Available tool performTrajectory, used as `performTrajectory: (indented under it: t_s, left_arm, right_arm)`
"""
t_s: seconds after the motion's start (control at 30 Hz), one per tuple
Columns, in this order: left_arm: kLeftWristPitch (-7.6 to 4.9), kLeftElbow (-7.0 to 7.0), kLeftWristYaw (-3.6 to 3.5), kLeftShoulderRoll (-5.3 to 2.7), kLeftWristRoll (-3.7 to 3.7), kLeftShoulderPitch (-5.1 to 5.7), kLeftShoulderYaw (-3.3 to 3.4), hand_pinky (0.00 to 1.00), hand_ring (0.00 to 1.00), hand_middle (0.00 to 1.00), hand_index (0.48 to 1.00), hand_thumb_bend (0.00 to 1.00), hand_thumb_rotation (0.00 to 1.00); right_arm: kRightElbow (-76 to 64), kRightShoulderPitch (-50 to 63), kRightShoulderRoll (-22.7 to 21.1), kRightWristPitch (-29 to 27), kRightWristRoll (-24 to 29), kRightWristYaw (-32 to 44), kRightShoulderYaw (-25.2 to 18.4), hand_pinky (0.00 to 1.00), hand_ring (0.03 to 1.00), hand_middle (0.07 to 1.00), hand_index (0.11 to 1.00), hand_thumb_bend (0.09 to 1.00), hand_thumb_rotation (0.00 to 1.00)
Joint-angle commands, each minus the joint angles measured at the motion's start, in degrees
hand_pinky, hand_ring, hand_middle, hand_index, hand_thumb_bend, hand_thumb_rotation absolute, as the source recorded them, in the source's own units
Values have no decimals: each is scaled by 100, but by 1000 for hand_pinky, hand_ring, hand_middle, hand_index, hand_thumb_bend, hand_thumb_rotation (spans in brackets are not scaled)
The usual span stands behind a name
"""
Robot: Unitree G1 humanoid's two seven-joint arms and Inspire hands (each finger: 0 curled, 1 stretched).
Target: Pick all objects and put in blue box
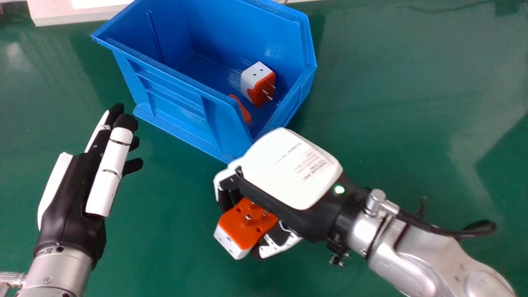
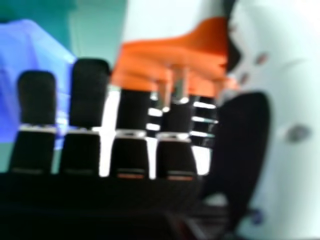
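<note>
In the head view the right hand (image 1: 288, 169) is just in front of the blue box (image 1: 177, 86), its fingers and thumb closed round an orange and white plug adapter (image 1: 247, 222) with its metal pins showing. The right hand view shows the same adapter (image 2: 170, 55) between the right hand's fingers (image 2: 90, 95) and thumb. Inside the box lie a white and orange adapter (image 1: 258, 82) and another orange piece (image 1: 241, 108), partly hidden by the box wall. To the left, the left hand (image 1: 74, 198) is held open with nothing in it.
A green table (image 1: 412, 103) lies beneath everything. A white object (image 1: 74, 12) stands behind the box at the back left. The box's near wall rises between the left hand and the adapters inside.
</note>
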Motion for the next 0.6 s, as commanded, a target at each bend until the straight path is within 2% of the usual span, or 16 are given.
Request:
performTrajectory:
  t_s: [0.0,0.1,0.43,0.57]
  left_arm:
    - [-160,4,-26,51,-42,-64,78,858,921,938,969,468,1000]
    - [-196,84,-47,74,-65,-105,120,858,922,939,970,470,1000]
    - [-272,229,-118,100,-76,-175,188,858,922,939,971,474,1000]
    - [-299,280,-133,107,-71,-214,191,858,922,939,971,475,1000]
  right_arm:
    - [-461,262,-103,-91,224,-166,-356,338,397,519,499,501,0]
    - [-725,512,-208,-47,233,-88,-670,344,409,521,479,500,0]
    - [-1062,828,-370,48,375,133,-1434,353,419,515,462,500,0]
    - [-1073,796,-360,218,429,211,-1740,361,421,519,460,499,0]
